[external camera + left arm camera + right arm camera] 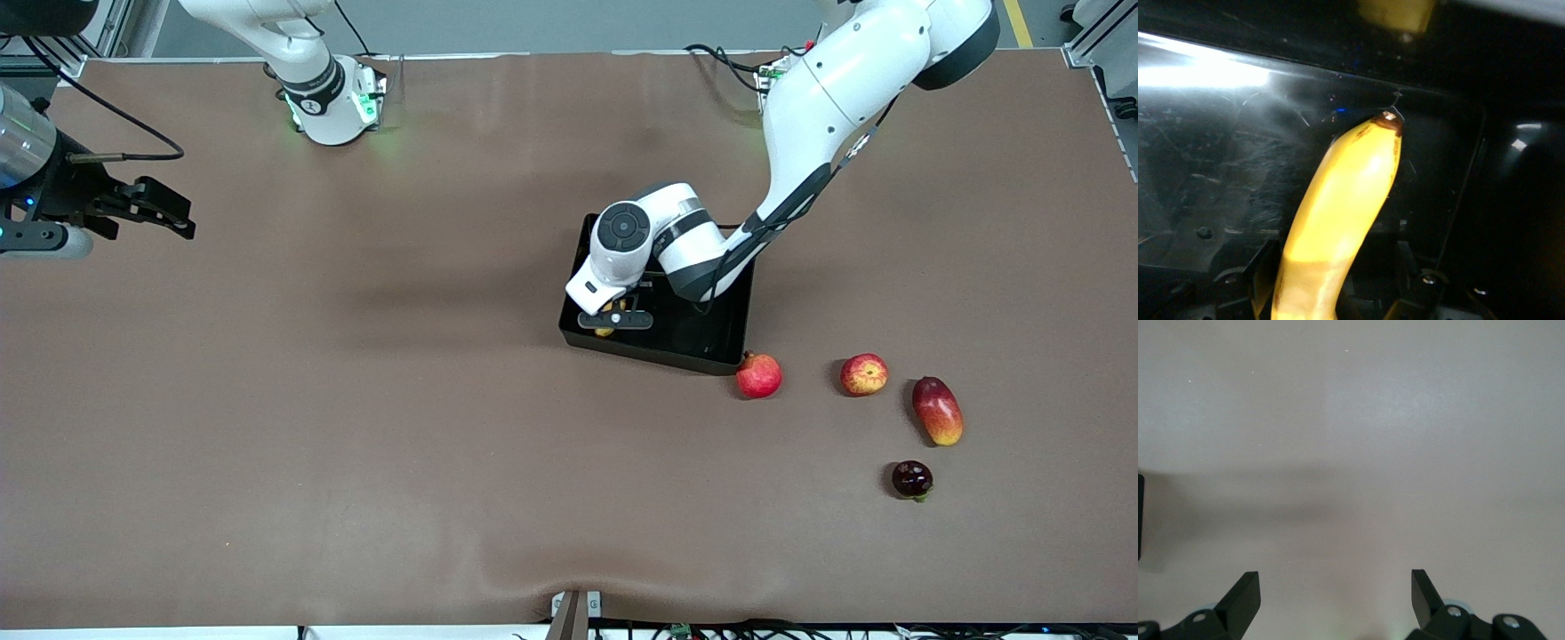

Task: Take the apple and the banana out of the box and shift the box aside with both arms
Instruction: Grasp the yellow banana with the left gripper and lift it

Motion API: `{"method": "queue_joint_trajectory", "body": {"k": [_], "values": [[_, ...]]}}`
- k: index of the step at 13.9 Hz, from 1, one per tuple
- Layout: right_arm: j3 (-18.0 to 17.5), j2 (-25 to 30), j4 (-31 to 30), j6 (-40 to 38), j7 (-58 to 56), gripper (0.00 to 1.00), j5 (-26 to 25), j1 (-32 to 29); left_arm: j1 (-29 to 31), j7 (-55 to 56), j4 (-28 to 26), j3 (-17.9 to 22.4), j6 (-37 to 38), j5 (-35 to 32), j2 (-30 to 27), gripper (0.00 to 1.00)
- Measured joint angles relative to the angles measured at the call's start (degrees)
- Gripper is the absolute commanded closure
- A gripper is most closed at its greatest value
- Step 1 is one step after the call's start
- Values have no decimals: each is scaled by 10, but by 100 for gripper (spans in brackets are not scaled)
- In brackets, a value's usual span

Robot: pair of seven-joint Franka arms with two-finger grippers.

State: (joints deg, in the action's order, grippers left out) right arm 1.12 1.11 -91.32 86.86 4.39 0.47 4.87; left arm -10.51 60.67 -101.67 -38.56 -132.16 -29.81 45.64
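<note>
The black box point(711, 342) sits mid-table. My left gripper point(613, 320) is down inside its end toward the right arm. In the left wrist view the yellow banana point(1345, 200) lies between the fingers of my left gripper point(1335, 267) on the glossy box floor point(1218, 167). The jaws stand wider than the banana, with a gap on one side. Only bits of the banana point(605, 332) show in the front view. The apple point(864, 373), red streaked with yellow, lies on the table near the box, toward the left arm's end. My right gripper point(169, 213) waits open and empty point(1335, 587) over the right arm's end of the table.
A red pomegranate point(758, 375) touches the box's corner nearest the front camera. A red-yellow mango point(937, 410) lies beside the apple, and a dark round fruit point(912, 479) lies nearer the front camera. The brown table cover point(356, 400) has a ridge near its front edge.
</note>
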Motion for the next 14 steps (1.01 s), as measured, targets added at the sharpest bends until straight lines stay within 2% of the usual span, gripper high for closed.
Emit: {"method": "queue_joint_trajectory", "body": {"k": [3, 4, 10, 14], "values": [[0, 0, 0, 0, 0, 0, 0, 0, 0, 0, 1, 0, -8, -1, 6, 92], [0, 0, 0, 0, 0, 0, 0, 1, 0, 0, 2, 0, -8, -1, 6, 100], [0, -1, 0, 0, 1, 0, 0, 6, 0, 0, 18, 0, -7, -2, 6, 100], [0, -3, -7, 0, 2, 0, 1, 8, 0, 0, 77, -5, 44, -3, 2, 100]]}}
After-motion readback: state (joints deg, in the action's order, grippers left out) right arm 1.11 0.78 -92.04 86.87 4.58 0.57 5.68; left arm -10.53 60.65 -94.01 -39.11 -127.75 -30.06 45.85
